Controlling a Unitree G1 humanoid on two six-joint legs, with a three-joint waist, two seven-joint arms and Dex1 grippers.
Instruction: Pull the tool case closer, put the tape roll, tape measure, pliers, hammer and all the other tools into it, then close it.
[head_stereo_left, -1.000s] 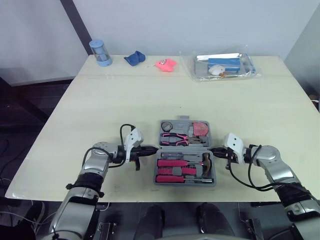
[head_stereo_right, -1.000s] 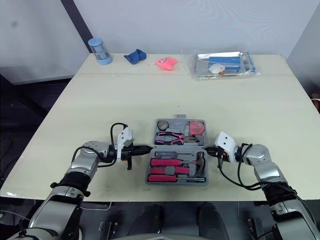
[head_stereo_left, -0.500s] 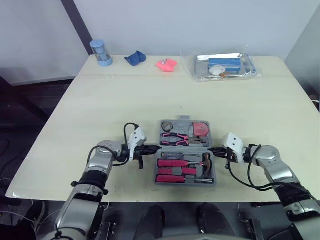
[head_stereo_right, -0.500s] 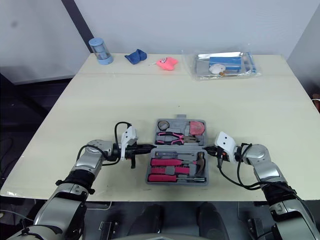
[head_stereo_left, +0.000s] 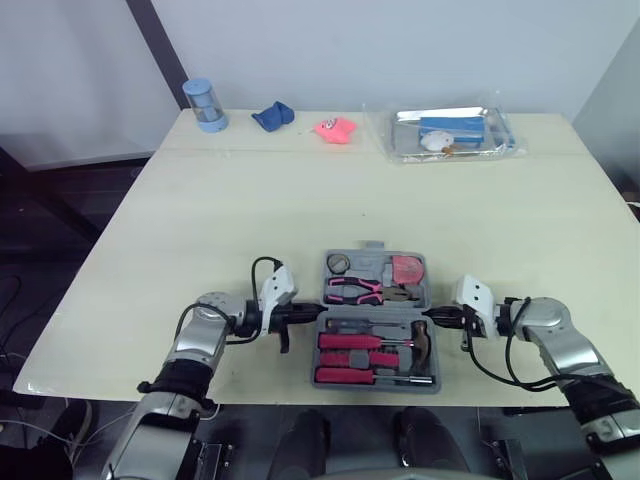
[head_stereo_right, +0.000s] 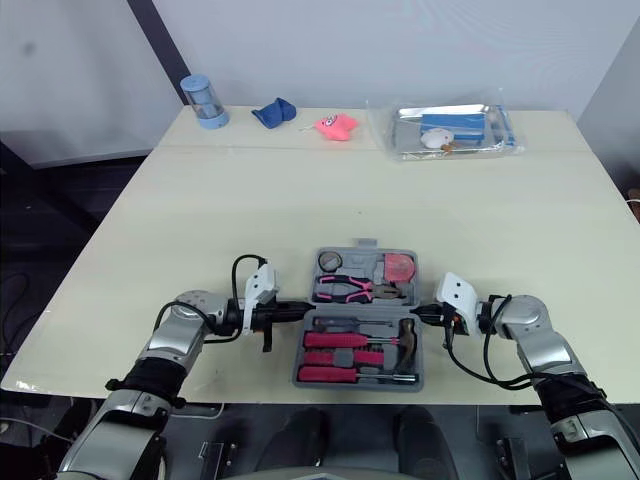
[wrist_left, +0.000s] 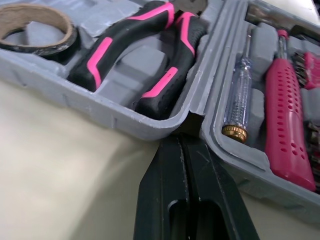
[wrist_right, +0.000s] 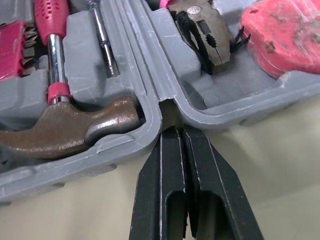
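Note:
The grey tool case (head_stereo_left: 372, 246) lies open near the table's front edge, lid half farther from me. In it sit the tape roll (head_stereo_left: 338, 264), pink-handled pliers (head_stereo_left: 362, 288), red tape measure (head_stereo_left: 405, 268), hammer (head_stereo_left: 420, 338) and pink-handled screwdrivers (head_stereo_left: 348, 341). My left gripper (head_stereo_left: 312, 316) is shut, its tips pushed into the hinge notch on the case's left side (wrist_left: 186, 127). At the right hinge notch (wrist_right: 170, 117) my right gripper (head_stereo_left: 432, 318) is shut too, just beside the hammer head (wrist_right: 75, 127).
Along the far edge stand a blue cylinder (head_stereo_left: 205, 105), a blue cloth (head_stereo_left: 270, 117), a pink object (head_stereo_left: 335, 128) and a clear bag of blue items (head_stereo_left: 452, 132). The bare tabletop (head_stereo_left: 250, 210) stretches between them and the case. The table's front edge (head_stereo_left: 250, 378) runs just below the case.
The left gripper slid right until its tips met the case's left hinge. The case, held between both grippers, has come a little nearer the front edge.

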